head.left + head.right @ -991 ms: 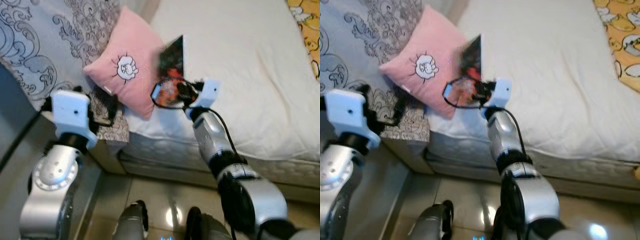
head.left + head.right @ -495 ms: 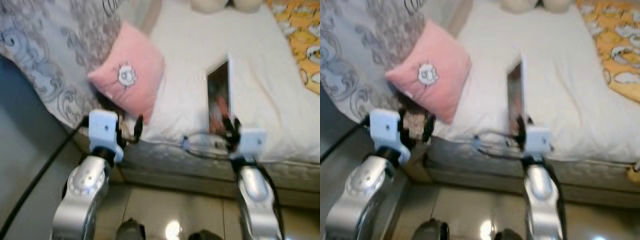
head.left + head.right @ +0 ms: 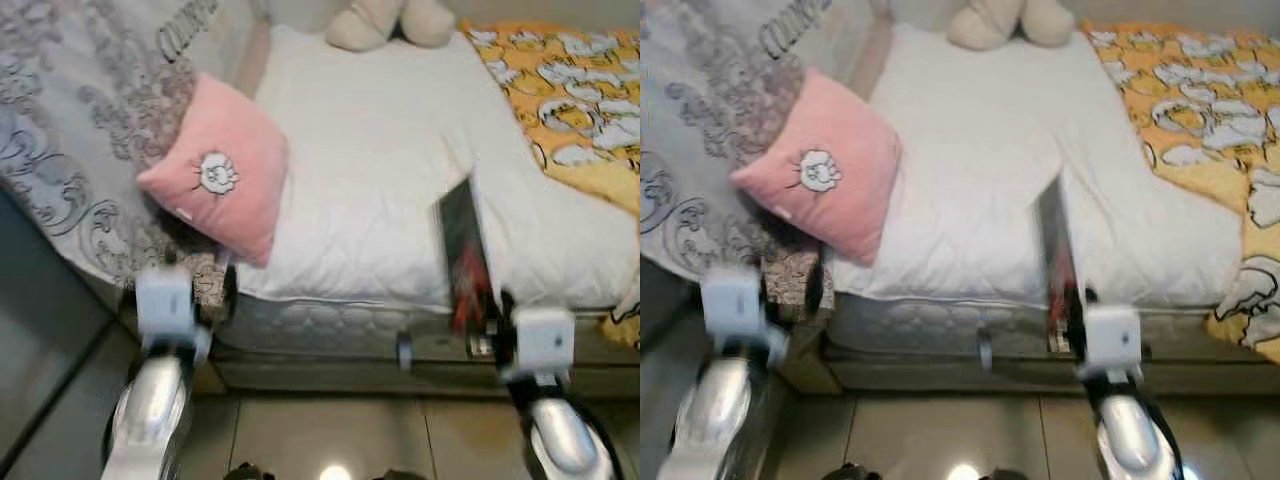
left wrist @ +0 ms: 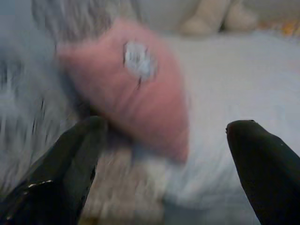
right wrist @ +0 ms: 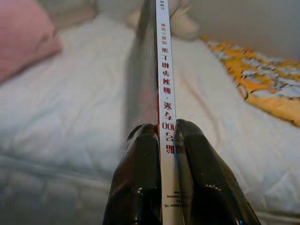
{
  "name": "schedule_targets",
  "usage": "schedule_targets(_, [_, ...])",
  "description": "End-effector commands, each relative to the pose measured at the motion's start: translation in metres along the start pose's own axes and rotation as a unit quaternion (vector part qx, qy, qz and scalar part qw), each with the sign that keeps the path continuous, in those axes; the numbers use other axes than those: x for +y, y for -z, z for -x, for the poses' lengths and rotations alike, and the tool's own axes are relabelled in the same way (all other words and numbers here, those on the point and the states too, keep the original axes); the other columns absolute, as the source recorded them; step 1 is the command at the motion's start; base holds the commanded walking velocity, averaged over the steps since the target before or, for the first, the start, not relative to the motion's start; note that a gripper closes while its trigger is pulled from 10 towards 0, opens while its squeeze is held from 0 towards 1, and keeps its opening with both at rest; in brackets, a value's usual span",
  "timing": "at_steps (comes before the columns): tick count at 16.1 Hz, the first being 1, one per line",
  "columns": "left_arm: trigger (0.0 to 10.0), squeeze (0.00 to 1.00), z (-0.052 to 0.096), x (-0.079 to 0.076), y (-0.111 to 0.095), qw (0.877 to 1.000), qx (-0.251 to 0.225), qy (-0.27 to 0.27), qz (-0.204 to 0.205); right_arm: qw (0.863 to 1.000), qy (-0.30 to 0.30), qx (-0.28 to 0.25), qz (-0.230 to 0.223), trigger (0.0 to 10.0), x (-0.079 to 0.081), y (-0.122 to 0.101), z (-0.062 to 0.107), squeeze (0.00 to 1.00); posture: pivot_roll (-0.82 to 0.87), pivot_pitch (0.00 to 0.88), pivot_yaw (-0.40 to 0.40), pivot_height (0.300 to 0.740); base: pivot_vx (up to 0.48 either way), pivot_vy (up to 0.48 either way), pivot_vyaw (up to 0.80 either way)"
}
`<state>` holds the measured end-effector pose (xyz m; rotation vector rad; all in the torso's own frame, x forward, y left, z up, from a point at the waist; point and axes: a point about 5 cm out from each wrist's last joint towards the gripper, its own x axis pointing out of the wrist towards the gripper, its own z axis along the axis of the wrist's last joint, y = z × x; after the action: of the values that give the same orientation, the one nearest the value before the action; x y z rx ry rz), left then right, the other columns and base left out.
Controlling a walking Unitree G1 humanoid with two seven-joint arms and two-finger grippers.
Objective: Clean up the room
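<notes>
My right gripper is shut on a thin book, pinching it edge-on by its white spine with red print. Seen from the head, the dark-covered book stands upright over the front edge of the white bed, above my right wrist. My left gripper is open and holds nothing; its black fingers point at a pink pillow. That pink pillow, with a small white cartoon patch, leans at the bed's left side. My left wrist sits just below it.
A grey patterned blanket hangs on the left beside the pillow. A yellow printed blanket covers the bed's right side. A cream plush toy lies at the bed's far end. Shiny tiled floor runs along the bed's front.
The whole view has shifted, showing more of the bed. My right gripper has carried the book from beside the pillow rightward to the bed's front edge. My left arm now sits lower.
</notes>
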<state>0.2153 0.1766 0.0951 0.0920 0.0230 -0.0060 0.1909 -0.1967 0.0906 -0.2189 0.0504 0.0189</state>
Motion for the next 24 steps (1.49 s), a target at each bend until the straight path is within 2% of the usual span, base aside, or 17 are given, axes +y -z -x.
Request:
schedule_targets(1, [10.0,0.00,-0.005,-0.006,-0.009,1.000,-0.026,0.013,0.001,0.999,0.000,-0.043,-0.005,0.0,-0.002,-0.015,-0.006,0.00,-0.08,0.000,0.010,0.740,0.000,0.000,0.00])
schedule_targets(3, [10.0,0.00,-0.016,-0.012,-0.023,0.999,-0.039,0.016,0.027,0.999,-0.001,-0.048,-0.007,0.0,0.001,-0.018,-0.013,0.00,-0.07,0.000,0.009,0.740,0.000,0.000,0.00])
schedule_targets(5, [10.0,0.00,-0.025,-0.021,-0.041,0.996,-0.074,0.027,0.039,0.999,0.001,-0.045,-0.016,0.0,0.003,-0.015,-0.015,0.00,-0.06,0.000,0.009,0.740,0.480,0.000,0.00])
schedule_targets(7, [10.0,0.00,-0.034,-0.014,-0.049,0.994,-0.098,0.010,0.053,0.998,0.017,-0.053,-0.022,0.0,-0.001,-0.018,-0.027,0.00,-0.06,0.000,0.014,0.740,0.480,0.000,0.00])
schedule_targets(9, [10.0,0.00,-0.035,-0.014,-0.047,0.994,-0.087,0.008,0.067,0.998,0.013,-0.054,-0.016,0.0,-0.004,-0.018,-0.027,0.00,-0.06,0.000,0.012,0.740,0.480,0.000,0.00])
schedule_targets(11, [10.0,0.00,-0.037,-0.022,-0.046,0.994,-0.087,0.021,0.057,0.998,0.004,-0.057,-0.017,0.0,-0.001,-0.018,-0.031,0.00,-0.07,0.000,0.007,0.740,0.480,0.000,0.00])
schedule_targets(14, [10.0,0.00,-0.048,-0.027,-0.051,0.993,-0.095,0.015,0.065,0.997,-0.015,-0.068,-0.038,0.0,0.009,-0.021,-0.048,0.00,-0.06,0.000,0.002,0.740,0.480,0.000,0.00])
schedule_targets(17, [10.0,0.00,-0.050,-0.017,-0.053,0.993,-0.100,-0.017,0.067,0.996,-0.028,-0.067,-0.047,0.0,0.016,-0.019,-0.053,0.00,-0.05,0.000,-0.004,0.740,0.480,0.000,0.00])
schedule_targets(21, [10.0,0.00,-0.051,-0.013,-0.057,0.992,-0.104,-0.028,0.069,0.995,-0.042,-0.070,-0.051,0.0,0.023,-0.020,-0.056,0.00,-0.03,0.000,-0.002,0.740,0.424,0.094,0.00])
schedule_targets(24, [10.0,0.00,-0.055,-0.011,-0.057,0.995,-0.093,-0.025,0.040,0.995,-0.047,-0.075,-0.053,0.0,0.025,-0.020,-0.058,0.00,-0.03,0.000,0.005,0.740,0.286,0.385,0.00])
